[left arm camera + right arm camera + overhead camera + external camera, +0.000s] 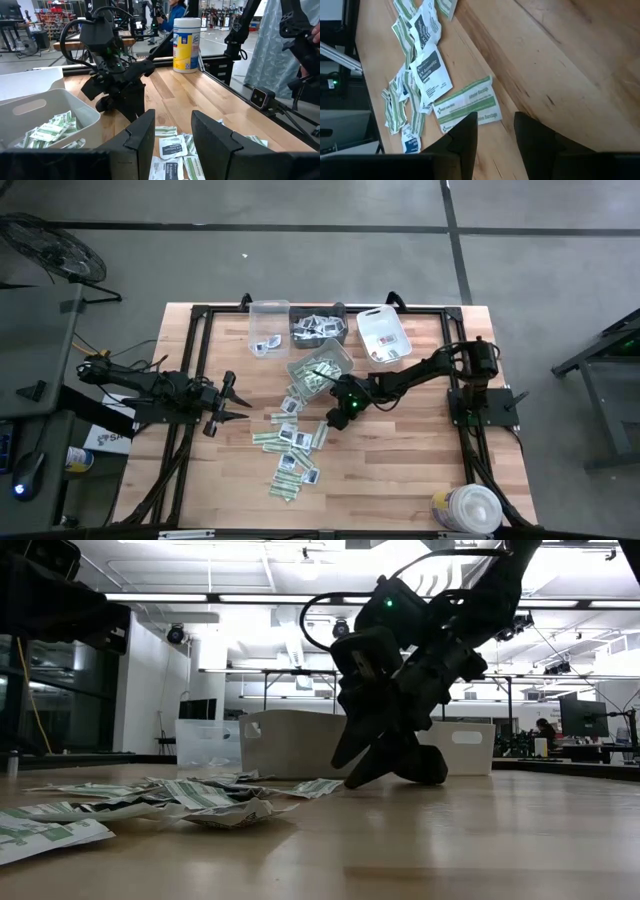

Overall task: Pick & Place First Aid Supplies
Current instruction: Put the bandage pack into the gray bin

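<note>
Right gripper (333,418), dark fingers parted and empty, poised low over a narrow green-and-white sealed paper strip (467,103) at the edge of the loose scatter of flat packets (290,450) on the wooden table (400,470). Left gripper (228,402) waits open, well apart. The strip is probably light, limp and slippery; pinching across its short width at one end seems best

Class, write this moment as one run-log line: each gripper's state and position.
right gripper: open, empty, low over table beside green-and-white packet | left gripper: open, empty, waiting at table's left | loose packets: still scattered
</note>
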{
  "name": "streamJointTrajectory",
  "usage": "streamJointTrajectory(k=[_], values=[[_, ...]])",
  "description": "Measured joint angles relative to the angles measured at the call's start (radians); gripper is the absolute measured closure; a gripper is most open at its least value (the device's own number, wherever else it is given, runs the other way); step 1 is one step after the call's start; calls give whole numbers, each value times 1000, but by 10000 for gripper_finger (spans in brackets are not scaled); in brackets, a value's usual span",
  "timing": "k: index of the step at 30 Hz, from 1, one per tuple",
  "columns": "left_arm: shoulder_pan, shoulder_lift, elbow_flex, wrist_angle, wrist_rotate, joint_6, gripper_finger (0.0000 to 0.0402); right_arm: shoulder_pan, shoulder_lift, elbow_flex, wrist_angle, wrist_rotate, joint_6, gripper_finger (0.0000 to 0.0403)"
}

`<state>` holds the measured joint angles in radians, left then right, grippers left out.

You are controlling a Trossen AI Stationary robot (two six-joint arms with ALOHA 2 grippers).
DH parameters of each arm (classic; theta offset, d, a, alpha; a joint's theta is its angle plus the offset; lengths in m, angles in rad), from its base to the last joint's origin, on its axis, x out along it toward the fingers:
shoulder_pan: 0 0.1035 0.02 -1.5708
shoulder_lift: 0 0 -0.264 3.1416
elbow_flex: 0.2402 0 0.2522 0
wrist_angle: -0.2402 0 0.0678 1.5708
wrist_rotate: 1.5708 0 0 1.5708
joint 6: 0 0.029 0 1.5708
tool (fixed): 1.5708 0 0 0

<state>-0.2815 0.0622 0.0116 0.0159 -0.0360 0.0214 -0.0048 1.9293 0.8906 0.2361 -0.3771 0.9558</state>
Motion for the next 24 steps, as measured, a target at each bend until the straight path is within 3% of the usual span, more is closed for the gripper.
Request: streamJointTrajectory(k=[24], values=[[0, 0, 0, 0, 0, 0, 273, 17, 3, -1, 8, 24, 26, 277]])
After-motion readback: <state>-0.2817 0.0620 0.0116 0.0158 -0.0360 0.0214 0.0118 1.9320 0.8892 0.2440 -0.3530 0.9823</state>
